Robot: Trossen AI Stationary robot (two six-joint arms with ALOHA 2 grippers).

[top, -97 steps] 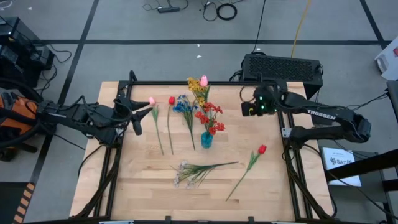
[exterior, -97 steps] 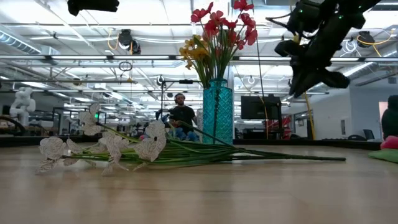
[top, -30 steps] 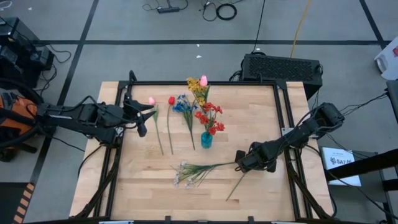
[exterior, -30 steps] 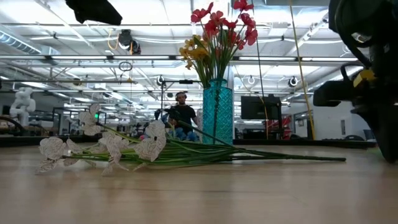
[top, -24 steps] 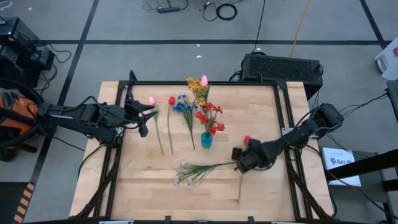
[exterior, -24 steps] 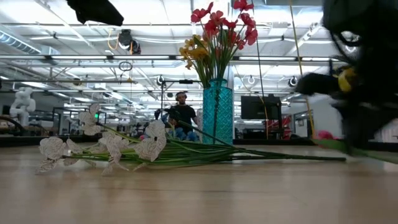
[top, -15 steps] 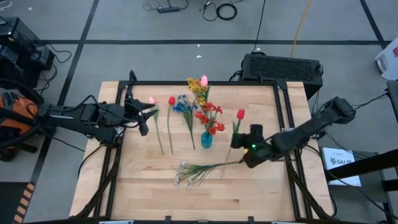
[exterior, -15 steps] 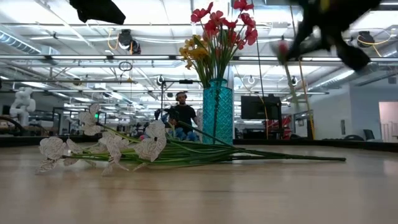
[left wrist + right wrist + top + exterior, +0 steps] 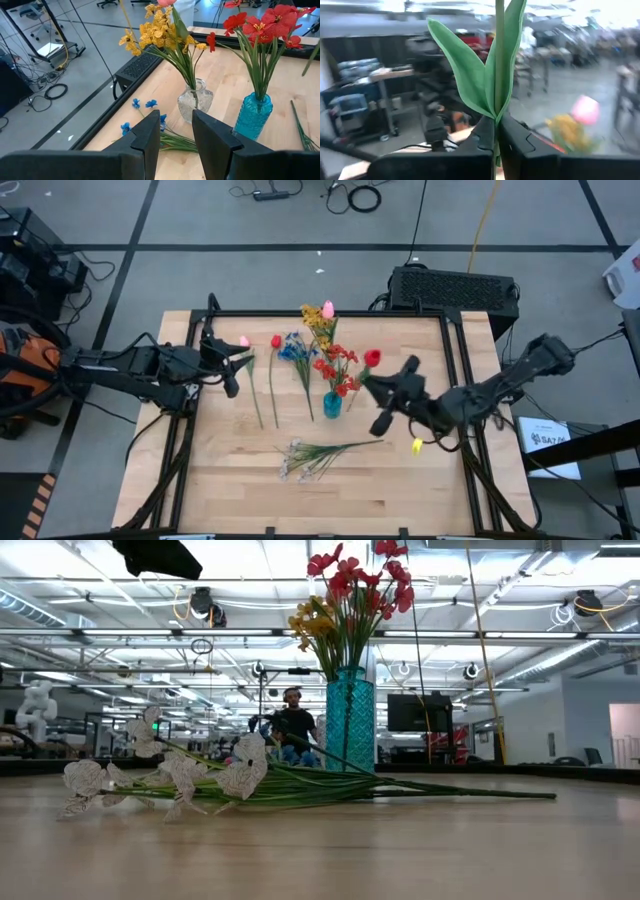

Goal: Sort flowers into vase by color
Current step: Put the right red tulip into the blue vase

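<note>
While the right claw (image 9: 385, 402) is held above the desk (image 9: 420, 480) just right of the blue vase (image 9: 332, 404), its fingers are closed on the stem of a red tulip (image 9: 372, 357), whose bloom is seen near the red spray. From the right wrist view the tulip's green stem and leaves (image 9: 492, 75) are seen pinched between the 2 dark fingers.

2 containers are seen on the desk. The blue vase is filled with the red spray (image 9: 337, 368); from the low view the red blooms (image 9: 360, 580) rise above its turquoise glass (image 9: 350, 725). A clear vase (image 9: 195, 102), standing farther back, is filled with the yellow spray (image 9: 316, 323) and 1 pink tulip (image 9: 327, 309).

Left of the blue vase, 3 flowers are laid flat on the desk: a pink tulip (image 9: 244, 341), a red tulip (image 9: 276, 341) and the blue spray (image 9: 293, 348). The white spray (image 9: 305, 458) is laid on the near part of the desk, its stems pointing right.

The left claw (image 9: 228, 365) is held at the left edge of the desk beside the pink tulip; its fingers (image 9: 150, 132) are seen parted with nothing between them.
</note>
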